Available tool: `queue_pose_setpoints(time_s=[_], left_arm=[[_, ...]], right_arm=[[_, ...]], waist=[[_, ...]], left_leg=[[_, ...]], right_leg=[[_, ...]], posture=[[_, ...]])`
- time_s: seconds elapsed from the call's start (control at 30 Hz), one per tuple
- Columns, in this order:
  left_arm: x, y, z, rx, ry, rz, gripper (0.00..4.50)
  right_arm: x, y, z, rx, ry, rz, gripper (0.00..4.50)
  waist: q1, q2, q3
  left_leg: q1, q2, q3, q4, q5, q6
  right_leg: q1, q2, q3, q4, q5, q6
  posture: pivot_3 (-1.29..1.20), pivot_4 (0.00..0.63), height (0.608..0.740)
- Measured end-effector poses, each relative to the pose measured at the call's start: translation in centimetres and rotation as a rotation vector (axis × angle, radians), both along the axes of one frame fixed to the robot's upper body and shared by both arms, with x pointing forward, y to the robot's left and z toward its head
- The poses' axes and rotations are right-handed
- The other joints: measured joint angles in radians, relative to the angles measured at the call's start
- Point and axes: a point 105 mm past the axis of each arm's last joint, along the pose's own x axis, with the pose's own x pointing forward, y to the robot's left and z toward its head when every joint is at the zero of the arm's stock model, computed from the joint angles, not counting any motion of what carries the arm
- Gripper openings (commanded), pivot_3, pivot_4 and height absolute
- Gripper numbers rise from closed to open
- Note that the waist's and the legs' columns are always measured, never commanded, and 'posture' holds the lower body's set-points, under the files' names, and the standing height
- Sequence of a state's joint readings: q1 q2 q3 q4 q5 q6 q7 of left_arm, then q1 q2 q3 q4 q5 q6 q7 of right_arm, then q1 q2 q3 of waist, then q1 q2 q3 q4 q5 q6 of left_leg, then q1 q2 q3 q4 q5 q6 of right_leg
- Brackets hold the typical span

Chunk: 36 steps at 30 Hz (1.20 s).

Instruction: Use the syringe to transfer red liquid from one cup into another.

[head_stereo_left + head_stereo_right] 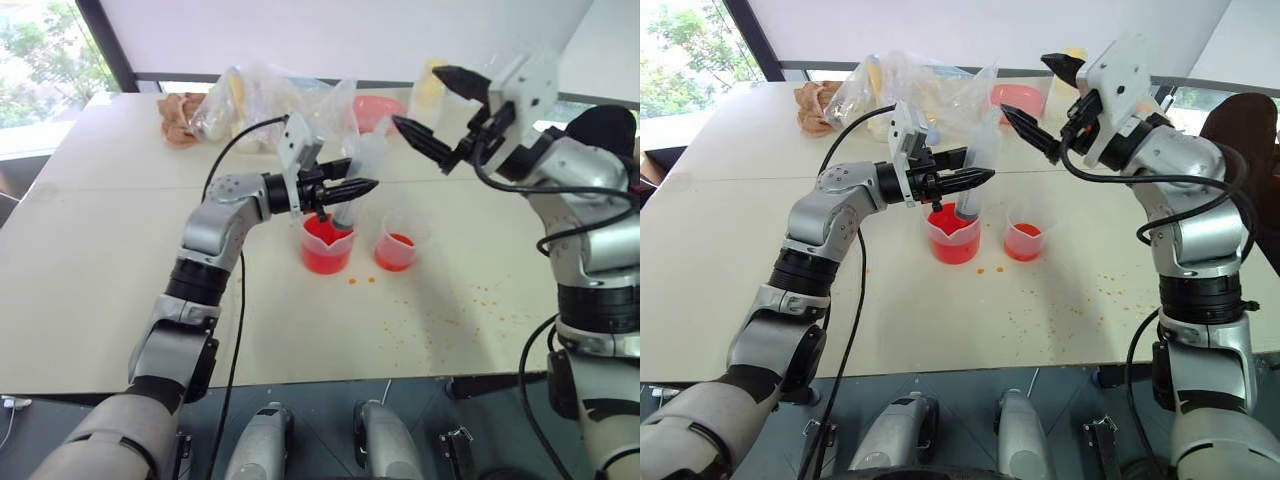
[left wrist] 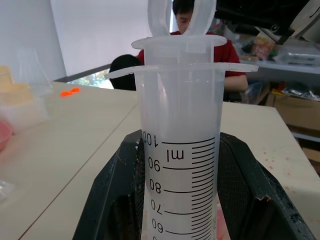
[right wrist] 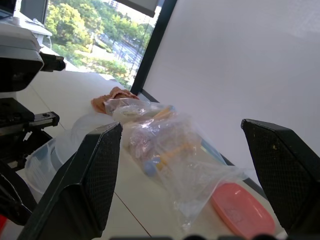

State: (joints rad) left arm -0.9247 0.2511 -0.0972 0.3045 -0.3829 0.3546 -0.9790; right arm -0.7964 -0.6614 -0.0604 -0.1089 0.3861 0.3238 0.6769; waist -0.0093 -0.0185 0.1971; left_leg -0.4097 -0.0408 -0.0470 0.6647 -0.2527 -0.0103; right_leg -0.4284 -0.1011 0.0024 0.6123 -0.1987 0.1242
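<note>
The left gripper (image 1: 345,190) is clamped on the syringe (image 1: 352,180), its black fingers (image 2: 112,200) pressing the clear barrel on both sides. The syringe stands nearly upright with its lower end inside the beaker (image 1: 327,245), which holds red liquid (image 1: 322,240). The small cup (image 1: 396,246) stands just beside the beaker on the table (image 1: 100,260), also with red liquid in it; orange droplets (image 1: 360,281) dot the tabletop nearby. The right gripper (image 1: 437,108) hangs above the cups, jaws spread wide and empty. Plastic bags (image 3: 165,145) lie behind
</note>
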Motion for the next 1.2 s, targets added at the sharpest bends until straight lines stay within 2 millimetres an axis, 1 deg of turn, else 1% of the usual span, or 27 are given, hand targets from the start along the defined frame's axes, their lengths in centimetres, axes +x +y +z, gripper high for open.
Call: queue_pose_setpoints(time_s=[0.2,0.57,0.77,0.93,0.97,1.03,1.1,1.2], left_arm=[[0.1,0.1,-0.4,-0.002,0.002,0.01,1.44],[0.4,0.5,-0.2,-0.02,0.009,0.034,1.44],[0.0,0.2,-0.1,-0.016,-0.004,0.014,1.44],[-0.1,0.2,-1.0,0.001,0.011,0.01,1.44],[-0.1,0.3,-1.3,0.005,0.017,0.014,1.44],[0.0,0.4,-1.7,0.019,0.018,0.021,1.44],[0.0,0.5,-1.8,0.024,0.011,0.024,1.44],[0.2,0.7,-1.9,0.028,0.001,0.041,1.44]], right_arm=[[-0.1,0.6,-0.3,-0.023,0.015,0.027,3.99],[0.1,0.3,-1.1,-0.044,0.032,0.009,3.99],[0.2,0.4,-1.3,-0.039,0.037,0.014,3.99],[0.7,1.3,-2.3,-0.038,0.054,0.035,3.99],[0.9,1.4,-2.5,-0.045,0.058,0.034,3.72],[1.3,1.6,-3.1,-0.044,0.073,0.036,3.04],[1.4,1.8,-3.4,-0.053,0.079,0.041,2.1],[1.2,2.5,-3.9,-0.076,0.093,0.077,0.46]], waist=[[-0.002,0.0,0.0],[-0.002,0.0,0.0],[-0.002,0.0,0.0],[-0.003,0.0,0.0],[-0.003,0.0,0.0],[-0.003,0.0,0.0],[-0.001,0.0,0.0],[-0.002,0.0,0.0]], left_leg=[[0.0,0.0,0.0,0.0,0.0,0.0],[0.0,0.0,0.0,0.0,0.0,0.0],[0.0,0.0,0.0,0.0,0.0,0.0],[0.0,0.0,0.0,0.0,0.0,0.0],[0.0,0.0,-0.001,0.0,0.0,0.0],[0.0,0.0,0.0,0.0,0.0,0.0],[0.0,0.0,-0.001,0.0,0.0,0.0],[0.0,0.0,-0.001,0.0,0.0,0.0]], right_leg=[[0.0,0.0,0.0,0.0,0.0,0.0],[0.0,0.0,0.0,0.0,0.0,0.0],[0.0,0.0,0.0,0.0,0.0,0.0],[0.0,0.001,0.0,0.001,0.0,0.0],[0.0,0.001,0.0,0.001,0.0,0.0],[0.0,0.001,0.0,0.0,0.0,0.0],[0.0,0.001,0.0,0.0,0.0,0.0],[0.0,0.001,0.0,0.0,0.0,0.0]], posture=[[0.0,0.15,0.74],[0.0,0.15,0.74],[0.0,0.15,0.74],[0.0,0.15,0.74],[0.0,0.15,0.74],[0.0,0.15,0.74],[0.0,0.15,0.74],[0.0,0.15,0.74]])
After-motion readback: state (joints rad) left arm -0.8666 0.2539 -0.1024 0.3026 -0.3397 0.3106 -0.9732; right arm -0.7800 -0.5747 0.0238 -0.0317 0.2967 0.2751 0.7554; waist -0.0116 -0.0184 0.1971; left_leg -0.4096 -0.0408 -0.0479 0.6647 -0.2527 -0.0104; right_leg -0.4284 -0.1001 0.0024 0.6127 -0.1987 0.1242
